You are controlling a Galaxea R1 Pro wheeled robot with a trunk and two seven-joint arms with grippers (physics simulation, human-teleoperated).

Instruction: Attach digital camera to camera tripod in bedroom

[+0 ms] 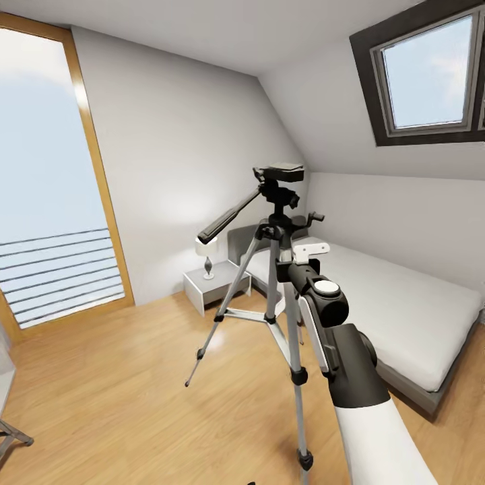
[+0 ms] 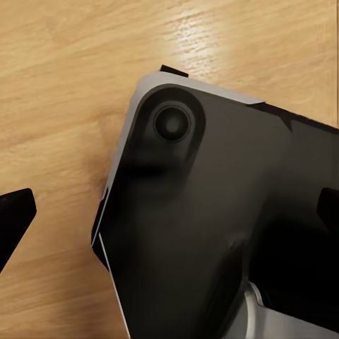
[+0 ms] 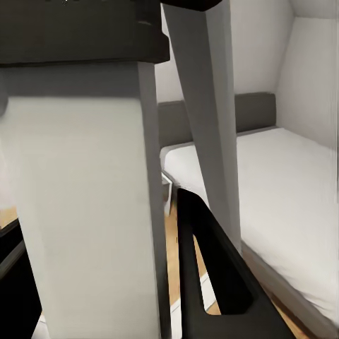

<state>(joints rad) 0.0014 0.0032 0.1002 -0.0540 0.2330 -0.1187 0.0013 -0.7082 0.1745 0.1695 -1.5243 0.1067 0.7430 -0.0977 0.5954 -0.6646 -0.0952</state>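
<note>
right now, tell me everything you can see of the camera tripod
The camera tripod stands upright on the wood floor near the bed's foot side, its three silver telescoping legs spread, with black joints and feet. On top sits a black pan head with a flat plate bearing nothing, and a long black handle slanting down to the head view's left. The right arm reaches up beside it; in the right wrist view a silver leg stands close against the gripper's fingers.

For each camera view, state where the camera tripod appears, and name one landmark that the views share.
Head view: camera tripod stands mid-picture on the wood floor, beside the bed.
Right wrist view: two pale tripod legs loom close, the bed behind.
Left wrist view: no tripod; wood floor.
Shared landmark: the bed, in head and right wrist views.
</note>
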